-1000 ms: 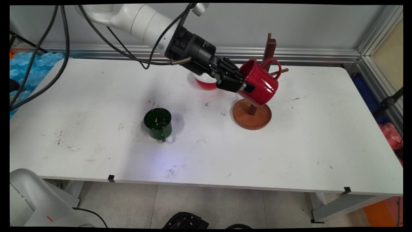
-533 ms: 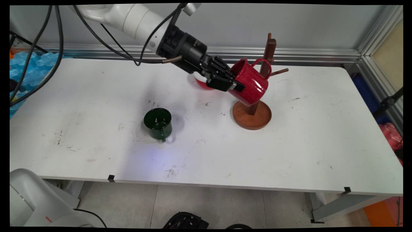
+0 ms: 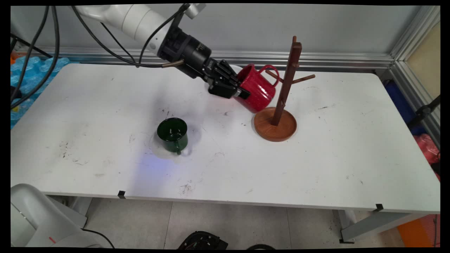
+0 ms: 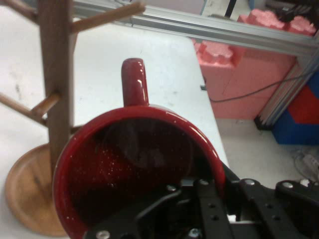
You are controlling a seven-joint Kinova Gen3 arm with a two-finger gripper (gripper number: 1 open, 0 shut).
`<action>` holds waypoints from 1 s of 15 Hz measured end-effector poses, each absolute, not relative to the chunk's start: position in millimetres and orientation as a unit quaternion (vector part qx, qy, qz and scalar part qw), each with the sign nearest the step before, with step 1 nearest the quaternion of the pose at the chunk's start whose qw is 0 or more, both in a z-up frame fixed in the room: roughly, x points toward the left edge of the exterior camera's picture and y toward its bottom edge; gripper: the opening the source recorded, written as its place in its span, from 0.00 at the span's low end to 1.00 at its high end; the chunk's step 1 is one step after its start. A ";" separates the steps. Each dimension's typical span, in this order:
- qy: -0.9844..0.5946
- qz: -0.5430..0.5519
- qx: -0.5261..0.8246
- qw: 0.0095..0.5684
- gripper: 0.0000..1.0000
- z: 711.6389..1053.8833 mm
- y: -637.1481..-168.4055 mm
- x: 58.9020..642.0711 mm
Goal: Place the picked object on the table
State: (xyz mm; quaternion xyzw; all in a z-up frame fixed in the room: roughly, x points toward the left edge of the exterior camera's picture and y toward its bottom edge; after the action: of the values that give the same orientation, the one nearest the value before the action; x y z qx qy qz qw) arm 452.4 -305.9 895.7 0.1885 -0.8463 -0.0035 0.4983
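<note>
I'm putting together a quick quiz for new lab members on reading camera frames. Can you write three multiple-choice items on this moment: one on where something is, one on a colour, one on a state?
1. Where does the green mug stand?
A. On the table, left of the wooden mug tree
B. On the tree's round base
C. Hung on a peg

2. What colour is the mug in the gripper?
A. Green
B. Red
C. White

3. How is the held mug oriented?
A. Upright on the table
B. Upside down on a peg
C. Tilted, lifted off the table

Answers:
1 A: it sits upright on the white table, apart from the mug tree.
2 B: the red mug is gripped at its rim, one finger inside it.
3 C: it leans beside the tree's post, its handle toward the pegs, hooked on none.
</note>
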 end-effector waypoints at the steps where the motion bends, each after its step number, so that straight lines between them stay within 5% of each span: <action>1: -0.848 -0.002 0.188 0.495 0.00 895.0 -306.7 456.7; 15: -0.876 0.018 0.167 0.453 0.00 880.4 -316.2 504.9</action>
State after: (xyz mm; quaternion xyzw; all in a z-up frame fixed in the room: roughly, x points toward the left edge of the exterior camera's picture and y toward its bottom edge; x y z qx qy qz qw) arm 504.9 -316.2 880.4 0.1669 -0.8757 0.0183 0.4527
